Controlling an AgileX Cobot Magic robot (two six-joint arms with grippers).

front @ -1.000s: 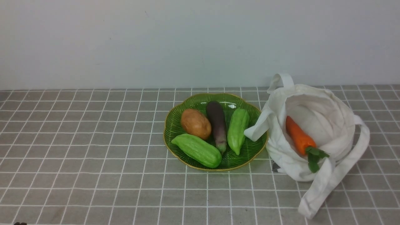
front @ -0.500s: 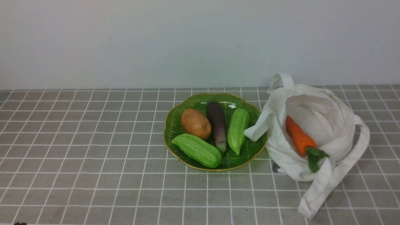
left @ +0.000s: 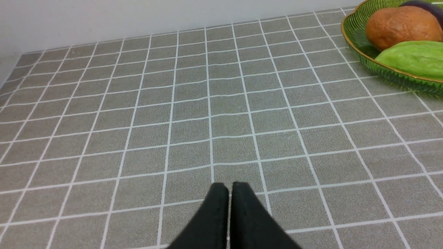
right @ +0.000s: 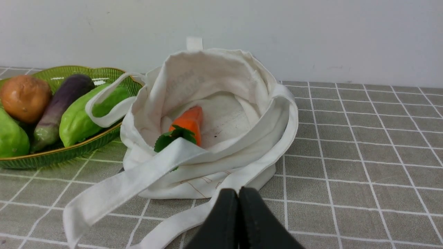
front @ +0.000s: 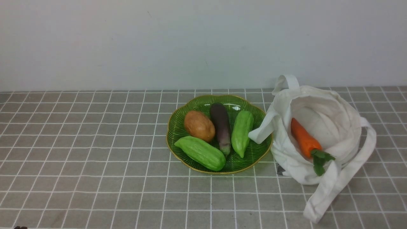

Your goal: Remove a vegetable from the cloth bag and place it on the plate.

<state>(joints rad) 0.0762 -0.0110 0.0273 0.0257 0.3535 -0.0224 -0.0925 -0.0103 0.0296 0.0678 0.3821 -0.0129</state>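
The light-green tapered vegetable [front: 241,133] lies on the green plate [front: 254,154], at its right side, next to the bag; it also shows in the right wrist view [right: 81,121]. The white cloth bag [front: 321,95] stands open to the right of the plate, one strap resting over the plate's rim. An orange carrot [front: 302,137] lies inside it. My left gripper [left: 229,185] is shut and empty, low over bare table left of the plate. My right gripper [right: 238,189] is shut and empty, just in front of the bag, over its strap [right: 114,188]. Neither gripper shows in the front view.
The plate also holds a brown potato [front: 199,125], a purple eggplant [front: 221,125] and a thick ridged green gourd [front: 200,152]. A long bag strap [front: 337,181] trails toward the front left. A white wall stands behind the grey tiled table [front: 89,152].
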